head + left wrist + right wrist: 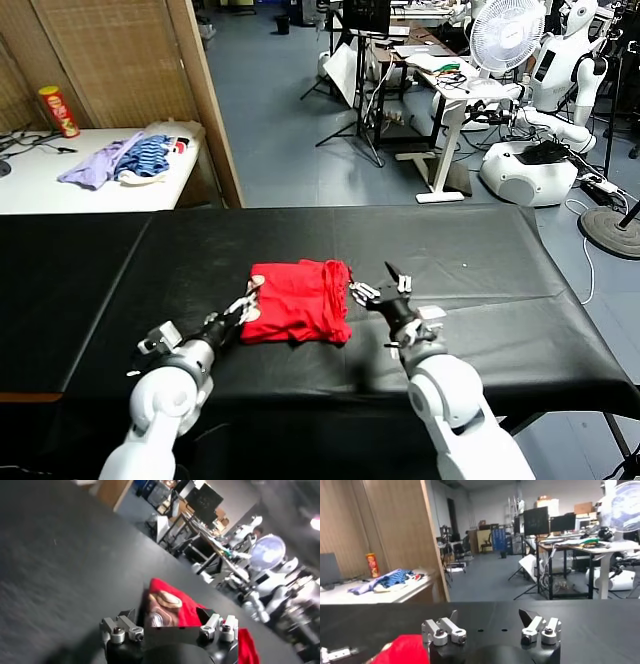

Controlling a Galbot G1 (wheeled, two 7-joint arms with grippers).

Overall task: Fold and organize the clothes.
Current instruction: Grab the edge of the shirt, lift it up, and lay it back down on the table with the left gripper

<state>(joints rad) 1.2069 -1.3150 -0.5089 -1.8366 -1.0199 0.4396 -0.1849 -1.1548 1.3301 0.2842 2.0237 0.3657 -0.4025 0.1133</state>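
Note:
A folded bright red T-shirt (298, 300) lies in the middle of the black table (470, 260). In the left wrist view the red T-shirt (187, 612) shows a brownish printed graphic, just beyond the jaws. My left gripper (248, 297) is open at the shirt's left edge, nothing between its fingers. My right gripper (380, 285) is open beside the shirt's right edge, jaws wide and empty over bare table. In the right wrist view a corner of the red T-shirt (405, 649) shows to one side of the right gripper (490, 620). The left gripper (167, 622) faces the cloth.
A white side table (40, 185) at the back left holds a lilac and blue-striped heap of garments (120, 160) and a red can (58, 110). A wooden partition (205, 90) stands behind it. Beyond the table's far edge are desks, a fan (507, 35) and another white robot (545, 140).

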